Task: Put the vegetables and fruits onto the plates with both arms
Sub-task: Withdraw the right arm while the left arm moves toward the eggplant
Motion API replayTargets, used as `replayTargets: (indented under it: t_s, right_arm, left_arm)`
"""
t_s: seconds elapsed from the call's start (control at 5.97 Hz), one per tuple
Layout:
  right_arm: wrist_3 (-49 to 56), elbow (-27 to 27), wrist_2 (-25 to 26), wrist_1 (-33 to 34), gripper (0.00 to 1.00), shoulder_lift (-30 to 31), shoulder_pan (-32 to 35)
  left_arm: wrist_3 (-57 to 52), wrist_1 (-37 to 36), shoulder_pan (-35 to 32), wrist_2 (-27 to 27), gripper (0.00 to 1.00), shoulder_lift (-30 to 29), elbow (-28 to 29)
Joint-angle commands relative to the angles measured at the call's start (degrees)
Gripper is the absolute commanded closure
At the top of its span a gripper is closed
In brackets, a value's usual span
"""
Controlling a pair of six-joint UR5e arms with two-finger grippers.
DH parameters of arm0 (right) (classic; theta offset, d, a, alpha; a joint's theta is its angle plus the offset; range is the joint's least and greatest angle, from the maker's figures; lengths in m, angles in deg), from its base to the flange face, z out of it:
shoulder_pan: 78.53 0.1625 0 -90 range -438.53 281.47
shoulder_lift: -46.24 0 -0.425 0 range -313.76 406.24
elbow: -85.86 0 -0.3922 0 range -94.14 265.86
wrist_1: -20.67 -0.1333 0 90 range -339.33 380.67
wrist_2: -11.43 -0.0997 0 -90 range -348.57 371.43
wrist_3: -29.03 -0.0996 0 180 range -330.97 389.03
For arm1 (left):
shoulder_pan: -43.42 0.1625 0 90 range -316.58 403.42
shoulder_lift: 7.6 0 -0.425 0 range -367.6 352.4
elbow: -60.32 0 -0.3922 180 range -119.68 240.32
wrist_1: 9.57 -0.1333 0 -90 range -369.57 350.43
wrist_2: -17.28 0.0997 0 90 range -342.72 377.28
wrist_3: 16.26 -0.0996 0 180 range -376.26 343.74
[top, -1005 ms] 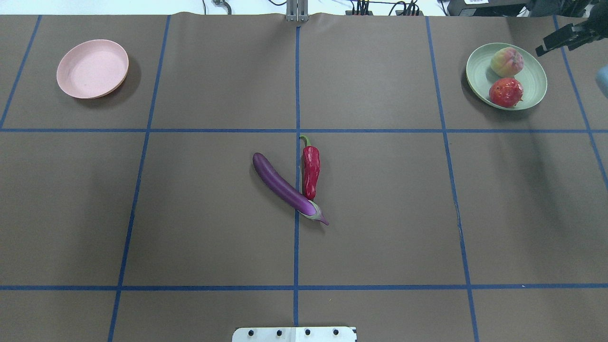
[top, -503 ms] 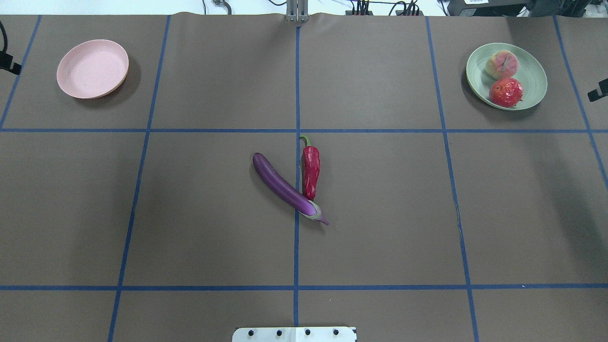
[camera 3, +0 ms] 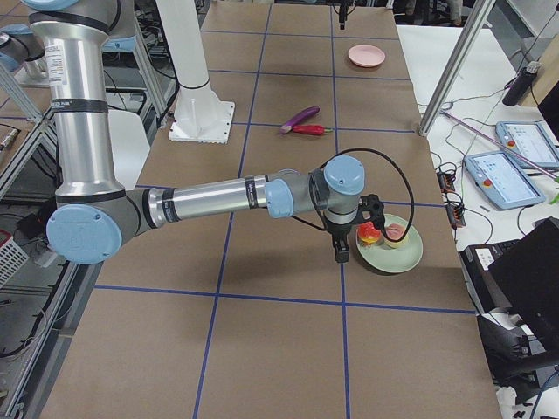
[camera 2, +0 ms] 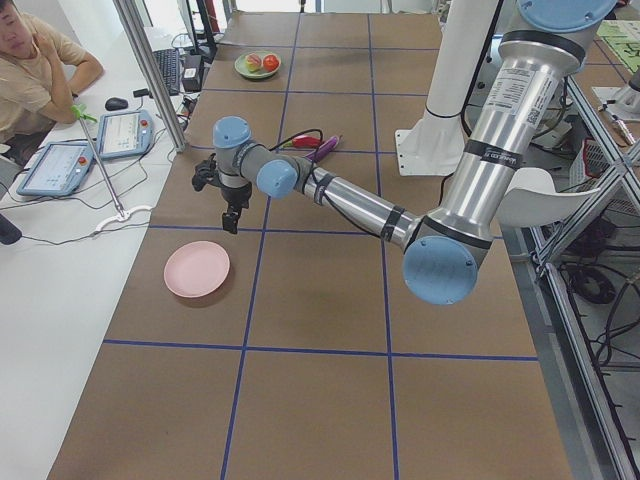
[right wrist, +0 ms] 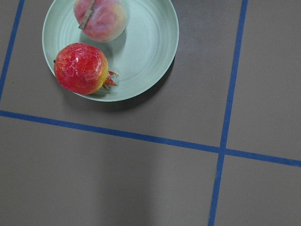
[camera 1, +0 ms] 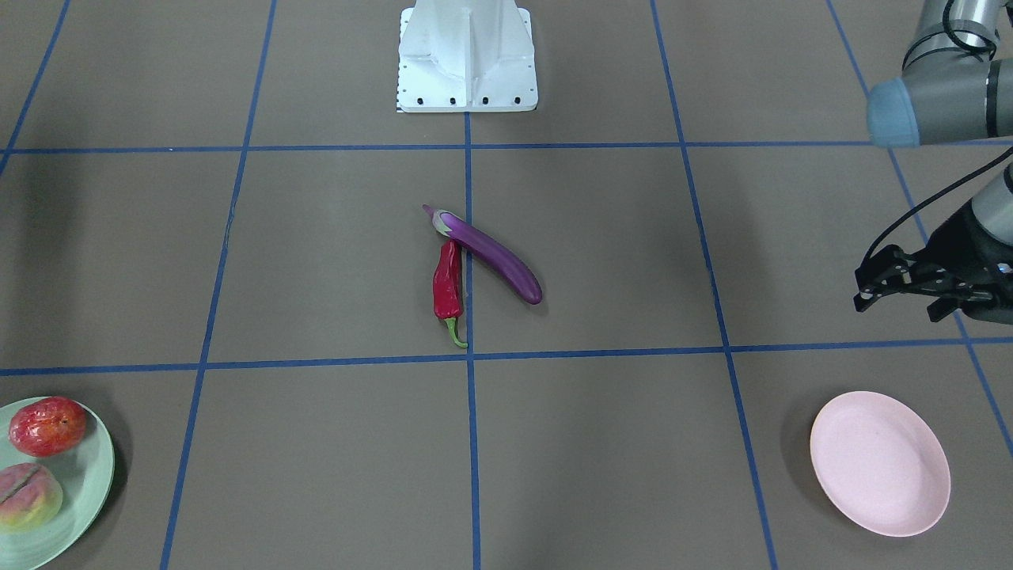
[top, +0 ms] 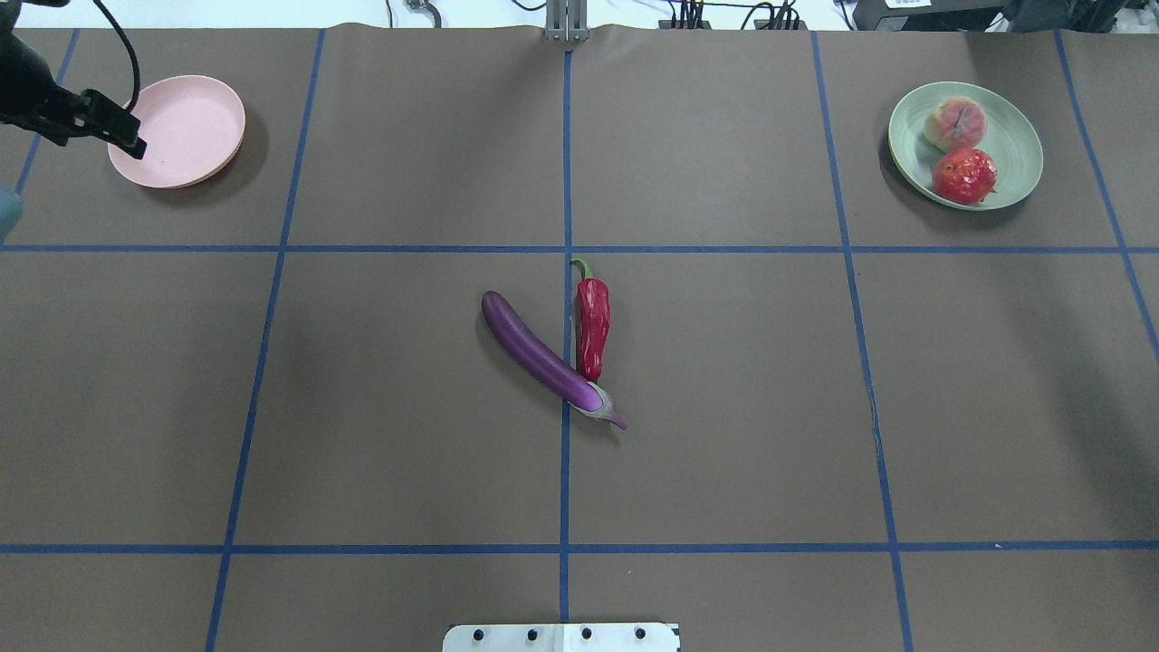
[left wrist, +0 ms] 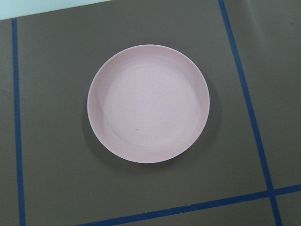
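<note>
Left tool [camera 1: 900, 307]: jaws apart, empty, by pink plate [top: 181, 131], 10 o'clock on table [top: 724, 453].
Right tool [camera 3: 349, 234]: jaws apart, beside green plate [top: 1019, 154], 2 o'clock.

Centre of the overhead frame, the glossy purple eggplant [top: 541, 359] lies slantwise on the desk, pale stem cap pointing lower right. The wrinkled red chili [top: 592, 326] runs straight up the frame, green stem on top, its tip touching the eggplant near the cap. Upper right, the mint green plate [top: 1020, 156] carries the blushed peach [top: 956, 122] and the speckled red fruit [top: 965, 175] side by side. Upper left sits the pink plate [top: 186, 136], and the left hand [camera 1: 900, 307] hovers by it, fingers spread.
</note>
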Motion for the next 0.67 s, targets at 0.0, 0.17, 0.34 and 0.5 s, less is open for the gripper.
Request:
replayTargets:
  t_s: [0.0, 0.17, 0.34, 0.5]
  right_arm:
    - [0.29, -0.95, 0.69, 0.97, 0.00, 0.14, -0.09]
    - [0.20, -0.95, 1.21, 0.97, 0.00, 0.14, -0.09]
    - [0.20, -0.95, 1.22, 0.97, 0.00, 0.22, -0.09]
    - [0.20, -0.95, 1.22, 0.97, 0.00, 0.23, -0.18]
  left_arm:
    - [19.14, 1.58, 13.38, 1.13, 0.00, -3.76, -0.57]
    - [33.13, 1.24, 18.26, 6.19, 0.00, -8.76, -0.22]
    - [43.71, 1.15, 23.44, 8.76, 0.00, -12.38, 0.74]
    - [56.44, 1.15, 26.10, 10.88, 0.00, -17.98, 4.58]
